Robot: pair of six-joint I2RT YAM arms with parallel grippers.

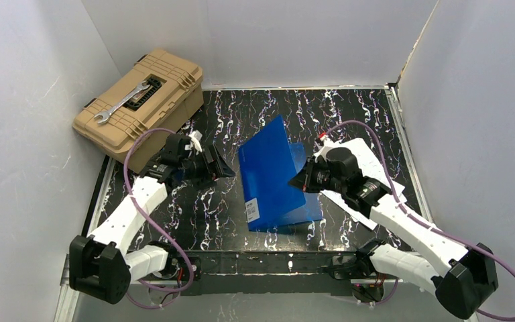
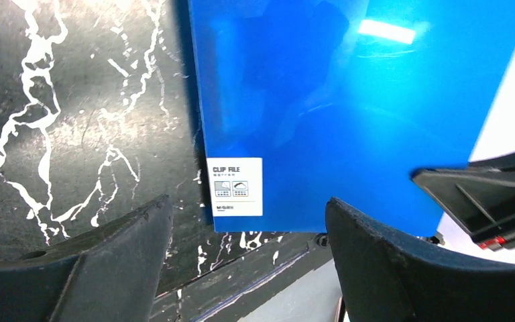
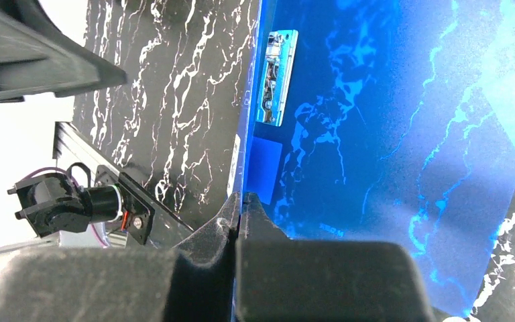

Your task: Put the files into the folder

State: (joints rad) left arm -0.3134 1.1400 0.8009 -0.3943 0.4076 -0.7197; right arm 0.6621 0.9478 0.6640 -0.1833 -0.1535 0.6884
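Right tool [image 1: 302, 181] pinches the folder [image 1: 268, 168] cover raised; a slip would likely drop it shut. Left tool [image 1: 224, 166] gapes wide, well apart from the files [image 1: 370, 155] at right.

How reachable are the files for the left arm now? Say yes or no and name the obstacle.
Probably no. The files lie far right, partly under the right arm, and the folder, its cover held raised by the right fingers, stands between them and the open left fingers.
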